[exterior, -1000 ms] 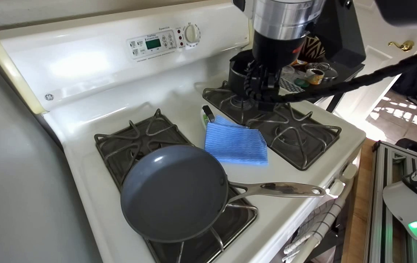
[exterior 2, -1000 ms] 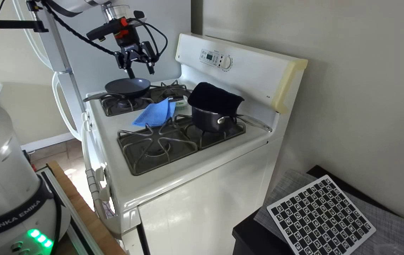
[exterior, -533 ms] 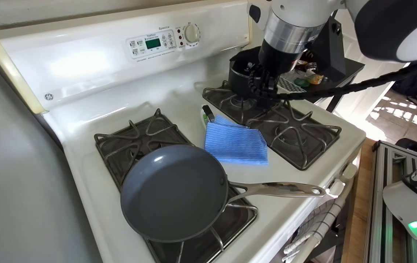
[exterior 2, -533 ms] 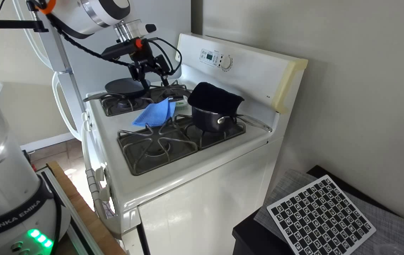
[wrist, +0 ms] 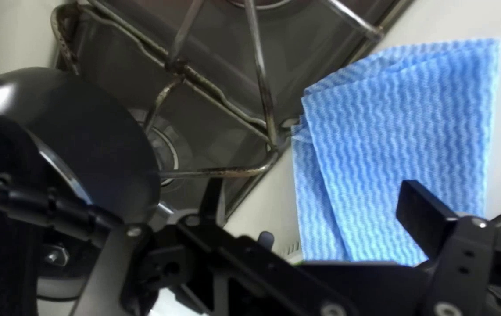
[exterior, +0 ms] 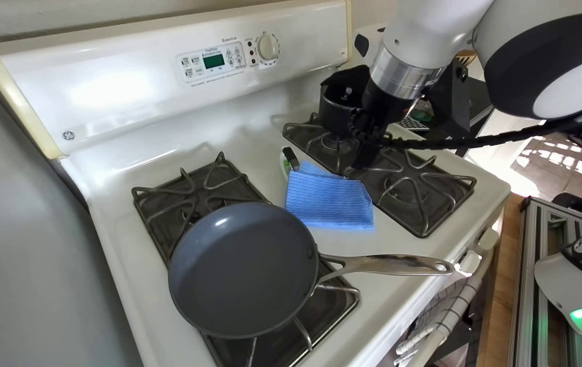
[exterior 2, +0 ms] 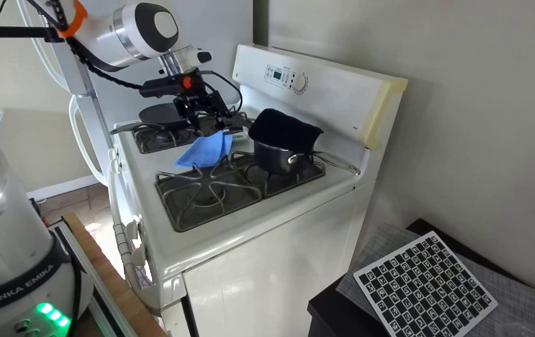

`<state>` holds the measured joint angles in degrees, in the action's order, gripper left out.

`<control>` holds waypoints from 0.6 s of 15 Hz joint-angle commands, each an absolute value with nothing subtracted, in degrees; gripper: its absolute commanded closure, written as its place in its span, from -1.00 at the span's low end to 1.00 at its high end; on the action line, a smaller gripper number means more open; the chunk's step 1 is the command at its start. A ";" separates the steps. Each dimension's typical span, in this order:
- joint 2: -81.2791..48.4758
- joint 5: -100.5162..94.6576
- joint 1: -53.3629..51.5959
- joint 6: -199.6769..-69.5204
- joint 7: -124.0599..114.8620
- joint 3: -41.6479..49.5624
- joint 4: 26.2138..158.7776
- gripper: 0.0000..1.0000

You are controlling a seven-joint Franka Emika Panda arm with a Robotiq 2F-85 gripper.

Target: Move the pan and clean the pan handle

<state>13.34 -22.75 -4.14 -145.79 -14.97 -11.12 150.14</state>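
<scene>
Your pan (exterior: 242,270) sits on the burner grate (exterior: 339,288), its pan handle (exterior: 398,264) pointing toward the front edge of the stove (exterior: 332,239); whether that already counts as moved, you can't tell from here. The cleaning looks undone: the blue cloth (exterior: 329,201) (presumably your wiper) lies folded on the white top between the grates, apart from the handle. Your fingers (wrist: 424,217) are spread with nothing between them, hanging near the cloth, so fetching it seems the step in hand. Left to do, then, would be gripping it, carrying it across and wiping along the handle. Around you, the black pot (wrist: 88,131) stands close to one side of the fingers, with a black fabric-like thing (exterior 2: 284,128) rising from it, and it seems the likeliest thing to bump. A small black-ended item (exterior: 291,158) lies at the cloth's back edge, partly hidden, and could come along in the pinch. The neighbouring grate (wrist: 260,66) reaches right up to the cloth, so come down clear of its bars.
</scene>
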 commanded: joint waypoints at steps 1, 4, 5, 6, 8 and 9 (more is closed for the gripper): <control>9.95 -21.44 -3.99 -150.86 -17.30 -11.35 151.90 -1.00; 6.82 -23.39 -3.39 -157.43 -17.74 -10.99 153.05 -1.00; 5.61 -22.14 -3.71 -159.55 -16.73 -10.61 153.23 -1.00; 4.27 -22.25 -3.54 -163.24 -16.78 -10.39 153.37 -1.00; 1.56 -20.51 -3.93 -166.34 -15.02 -10.32 152.66 -1.00; 0.24 -18.76 -4.33 -167.49 -13.78 -10.37 152.35 -1.00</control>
